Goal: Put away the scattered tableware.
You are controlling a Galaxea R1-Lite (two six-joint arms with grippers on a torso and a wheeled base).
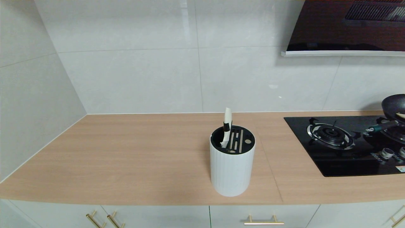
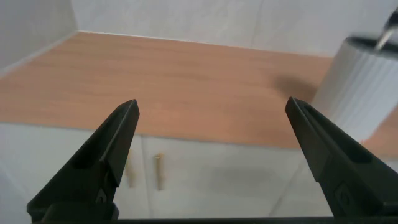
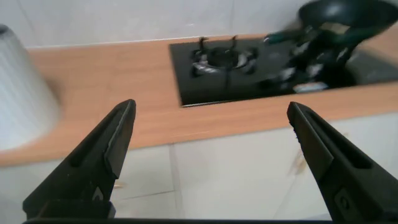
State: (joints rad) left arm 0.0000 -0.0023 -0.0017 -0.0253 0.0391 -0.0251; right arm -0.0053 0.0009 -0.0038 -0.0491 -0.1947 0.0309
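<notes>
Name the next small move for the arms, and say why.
Probably none for the arms: pan the head to look for leftovers. The only tableware seen on the counter, one utensil, already stands in the holder, and the left gripper and right gripper hang open and empty, off the counter's front edge.

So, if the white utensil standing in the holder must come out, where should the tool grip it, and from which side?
Probably its white upper handle, above the black band, coming from above. It stands almost upright out of the holder, whose rim surrounds only its lower end, so this tip is free.
</notes>
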